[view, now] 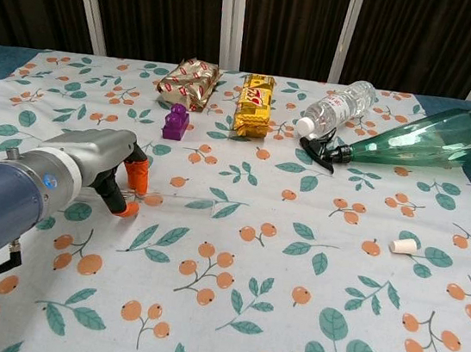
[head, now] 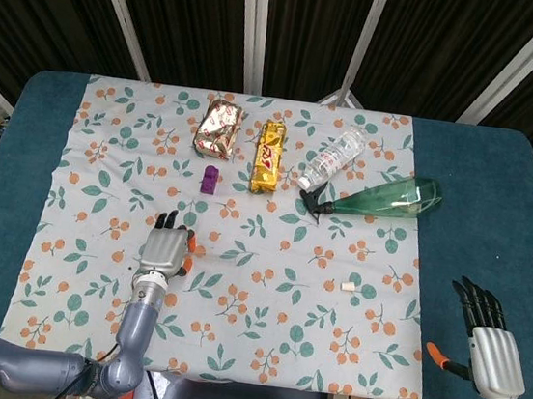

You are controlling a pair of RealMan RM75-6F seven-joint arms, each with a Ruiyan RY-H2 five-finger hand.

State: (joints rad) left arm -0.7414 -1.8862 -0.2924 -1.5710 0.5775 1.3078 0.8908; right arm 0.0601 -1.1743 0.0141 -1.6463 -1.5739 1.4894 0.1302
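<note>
My left hand [head: 166, 248] lies low over the flowered cloth [head: 263, 306], left of centre, holding nothing. In the chest view the left hand [view: 113, 169] has its orange fingertips [view: 137, 175] down on the cloth. A purple block [head: 210, 178] stands a short way beyond the fingers, also seen as the purple block [view: 174, 122]. My right hand [head: 489, 346] is at the near right corner, off the cloth, fingers straight and spread, empty. It does not show in the chest view.
Along the far side lie a foil snack packet [head: 219, 127], a yellow bar pack [head: 269, 156], a clear water bottle [head: 333, 157] and a green spray bottle [head: 383, 198] on its side. A small white cap [head: 350, 288] lies right of centre.
</note>
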